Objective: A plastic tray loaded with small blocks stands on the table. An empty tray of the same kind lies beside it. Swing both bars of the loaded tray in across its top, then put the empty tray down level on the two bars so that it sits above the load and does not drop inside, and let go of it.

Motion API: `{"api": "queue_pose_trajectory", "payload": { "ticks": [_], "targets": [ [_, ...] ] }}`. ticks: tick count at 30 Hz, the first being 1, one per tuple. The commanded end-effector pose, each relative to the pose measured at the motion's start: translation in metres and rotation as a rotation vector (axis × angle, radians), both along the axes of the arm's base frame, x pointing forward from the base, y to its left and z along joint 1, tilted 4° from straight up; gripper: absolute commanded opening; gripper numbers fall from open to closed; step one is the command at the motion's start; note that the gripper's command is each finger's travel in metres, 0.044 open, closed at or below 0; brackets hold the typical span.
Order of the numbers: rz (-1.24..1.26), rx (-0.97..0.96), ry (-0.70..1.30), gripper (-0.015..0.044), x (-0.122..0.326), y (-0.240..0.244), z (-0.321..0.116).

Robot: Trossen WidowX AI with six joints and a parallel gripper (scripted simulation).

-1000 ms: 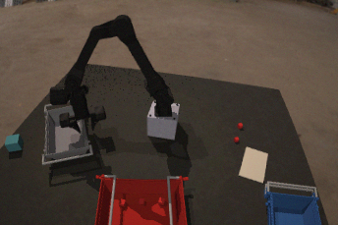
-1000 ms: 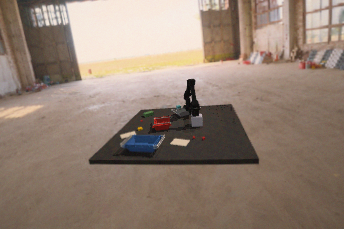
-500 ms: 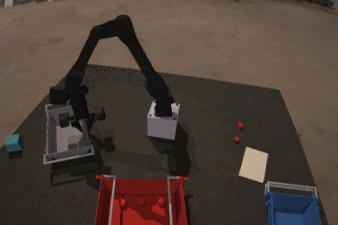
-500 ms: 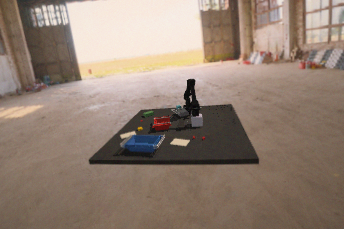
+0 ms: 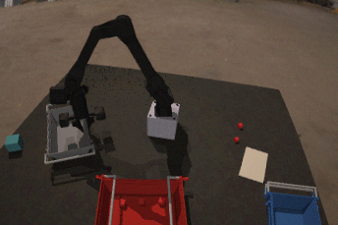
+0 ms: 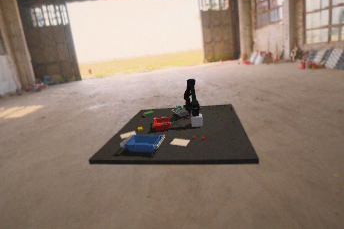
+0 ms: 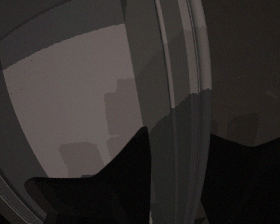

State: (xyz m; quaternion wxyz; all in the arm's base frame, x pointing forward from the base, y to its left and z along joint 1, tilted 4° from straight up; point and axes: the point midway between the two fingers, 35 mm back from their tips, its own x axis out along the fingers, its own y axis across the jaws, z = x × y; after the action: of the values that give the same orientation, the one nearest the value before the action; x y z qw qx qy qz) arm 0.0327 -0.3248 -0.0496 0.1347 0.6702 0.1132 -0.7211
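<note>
The loaded red tray [image 5: 142,182] [image 6: 161,126] stands at the bottom of the top view, cut off by the frame, with small red blocks [image 5: 142,201] inside. Its two wire bars, one at the left [image 5: 112,199] and one at the right [image 5: 171,199], lie across its top near its ends. The empty grey tray [image 5: 52,137] [image 7: 65,70] lies to its upper left. My gripper [image 5: 84,127] [image 7: 161,130] is shut on the grey tray's side wall, on the side toward the arm base, one finger inside and one outside. The fingertips are partly hidden in the top view.
The white arm base [image 5: 162,127] [image 6: 197,120] stands right of the grey tray. A teal cube [image 5: 14,142] lies left of it. A blue tray [image 5: 292,201] [image 6: 143,144], a cream card [image 5: 253,165] [image 6: 180,142] and two red balls, one here [image 5: 240,126], lie to the right in the top view.
</note>
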Motion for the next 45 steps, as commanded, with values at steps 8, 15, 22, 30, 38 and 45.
{"api": "queue_pose_trajectory", "payload": {
  "ticks": [8,15,22,30,38,45],
  "targets": [
    [0.001,0.007,0.004,0.0000,0.003,0.000,0.041],
    [0.001,0.007,0.004,0.0000,0.005,0.004,0.080],
    [0.001,0.007,0.004,0.0000,0.005,0.004,0.080],
    [0.001,0.006,0.003,0.0000,0.007,-0.001,0.098],
    [0.001,0.005,0.003,0.0000,0.011,-0.006,0.144],
    [0.001,0.005,0.003,0.0000,0.013,-0.005,0.176]
  ]
}}
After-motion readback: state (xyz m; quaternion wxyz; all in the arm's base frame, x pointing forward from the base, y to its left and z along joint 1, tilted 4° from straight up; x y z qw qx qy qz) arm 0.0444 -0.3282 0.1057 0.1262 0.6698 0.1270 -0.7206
